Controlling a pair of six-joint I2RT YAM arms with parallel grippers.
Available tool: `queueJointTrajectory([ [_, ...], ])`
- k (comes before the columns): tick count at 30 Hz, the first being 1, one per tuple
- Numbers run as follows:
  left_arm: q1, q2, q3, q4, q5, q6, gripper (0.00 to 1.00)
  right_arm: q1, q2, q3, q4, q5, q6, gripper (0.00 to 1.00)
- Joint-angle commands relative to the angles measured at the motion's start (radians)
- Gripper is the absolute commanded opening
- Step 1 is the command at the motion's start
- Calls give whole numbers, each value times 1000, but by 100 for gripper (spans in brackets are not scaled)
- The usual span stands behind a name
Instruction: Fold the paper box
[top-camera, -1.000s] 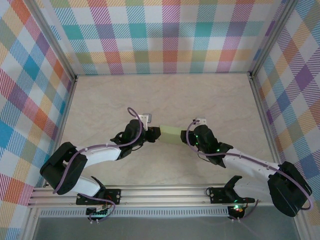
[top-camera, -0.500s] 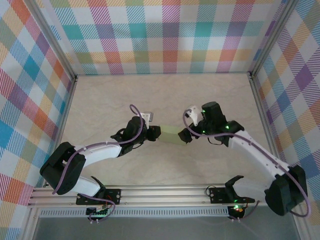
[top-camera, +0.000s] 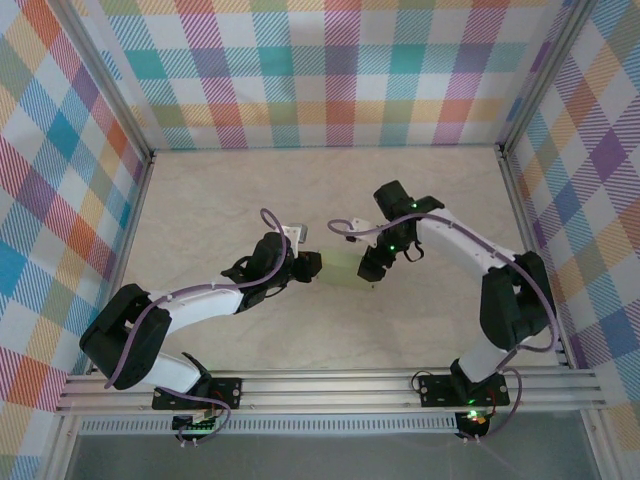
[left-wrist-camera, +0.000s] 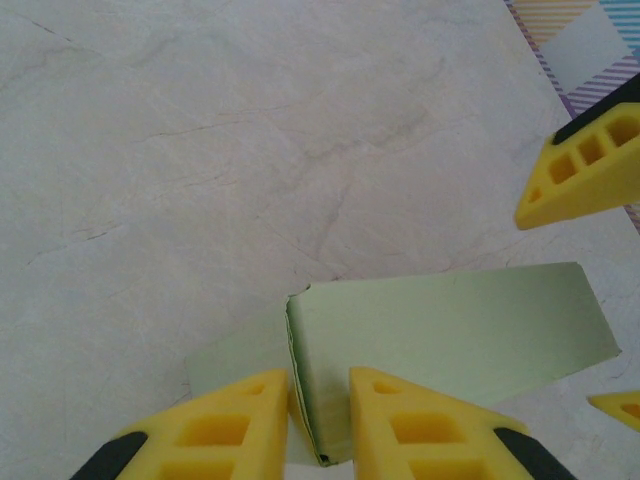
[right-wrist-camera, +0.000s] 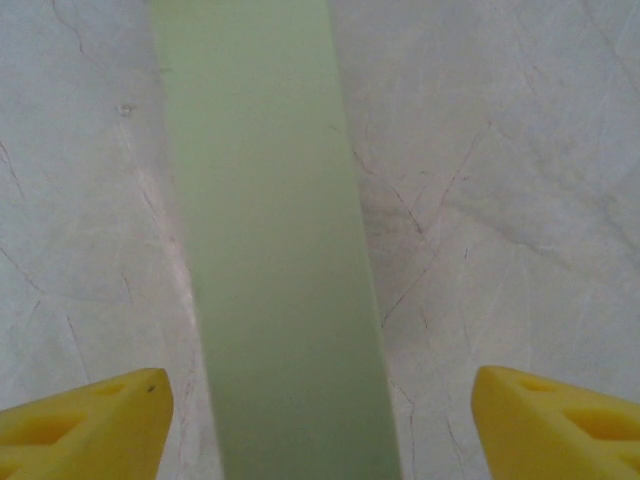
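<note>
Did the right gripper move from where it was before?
Yes. The right gripper swung round toward the back wall and now reaches back down over the box's right end, open.

Count, top cam unless noted:
- Paper box (top-camera: 345, 268): 1, pale green.
- Arms: 2, i.e. left arm (top-camera: 200, 300) + right arm (top-camera: 470, 250).
- Grippers: 2, 1 per arm: left gripper (top-camera: 312, 266), right gripper (top-camera: 372, 268).
- Yellow fingers (left-wrist-camera: 235, 425): 2 per gripper, 4 total. Left wrist cam has all 4: its own 2 at the bottom, the other gripper's 2 at the right edge. Right wrist cam has 2, 1 in each bottom corner.
- Purple cables (top-camera: 263, 222): 2, 1 along each arm.
- Table (top-camera: 230, 200): 1.
- Plaid walls (top-camera: 330, 70): 3 (back, left, right).
- Metal rail (top-camera: 330, 385) at near edge: 1, w/ 2 arm bases (top-camera: 195, 395) on it.
</note>
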Motion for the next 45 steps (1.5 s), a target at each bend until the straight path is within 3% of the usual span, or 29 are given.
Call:
queueJointTrajectory([
  [1, 8, 18, -16, -143, -9, 26, 22, -5, 26, 42, -83, -35, -70, 71],
  [16, 8, -75, 23, -215, -3, 51, 29, -4, -4, 15, -41, 42, -57, 34],
  [21, 9, -200, 35, -292, -77, 56, 35, 12, -18, 22, 0, 96, -36, 32],
  [26, 88, -305, 36, -403, -133, 32, 38, 49, -19, 6, 181, 254, -24, 32],
  [29, 149, -350, 8, -438, -151, 9, 39, 97, -3, -22, 384, 372, -38, 28],
  [34, 209, -415, -28, -462, -122, -1, 50, 177, 98, -48, 680, 551, -128, 31],
  [38, 221, -450, -30, -495, -128, 2, 70, 204, 196, -63, 858, 624, -181, 37],
  [40, 227, -462, -29, -509, -130, 4, 80, 209, 222, -70, 905, 633, -193, 52],
  [44, 234, -467, -29, -513, -127, 16, 94, 209, 181, -104, 934, 585, -139, 97],
  [45, 235, -466, -33, -498, -122, 28, 98, 207, 156, -116, 935, 562, -111, 99],
])
